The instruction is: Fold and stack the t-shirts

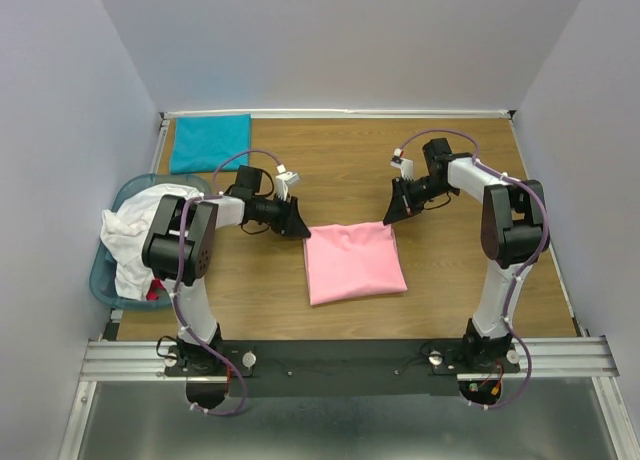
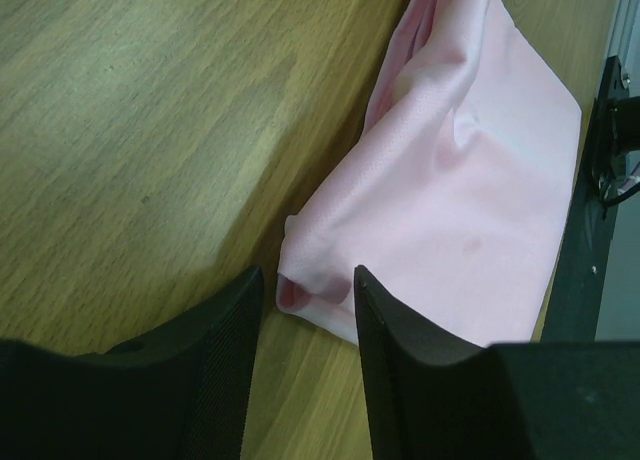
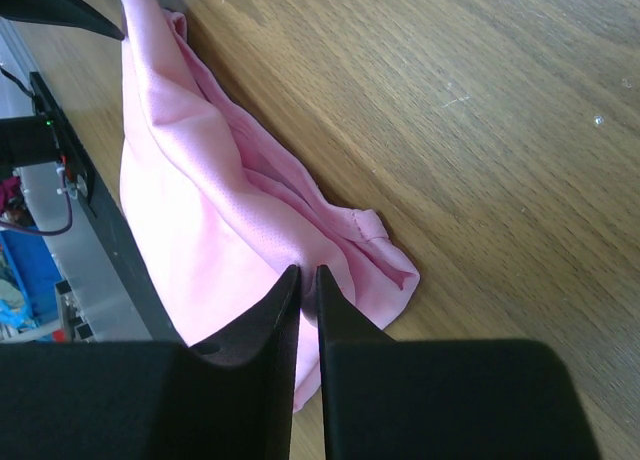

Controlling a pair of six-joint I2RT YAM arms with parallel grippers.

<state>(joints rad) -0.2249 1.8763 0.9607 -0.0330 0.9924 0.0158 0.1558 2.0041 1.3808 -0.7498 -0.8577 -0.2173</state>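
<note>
A light pink t-shirt lies folded into a rough square at the table's middle. My left gripper is at its far left corner. In the left wrist view the gripper is open, with the shirt's corner lying between the fingertips. My right gripper is at the far right corner. In the right wrist view its jaws are closed to a thin gap on a fold of the pink cloth. A teal t-shirt lies folded at the back left. White t-shirts are heaped in the basket.
A light-blue plastic basket stands at the table's left edge, beside the left arm. Grey walls close in the back and both sides. The metal rail with the arm bases runs along the near edge.
</note>
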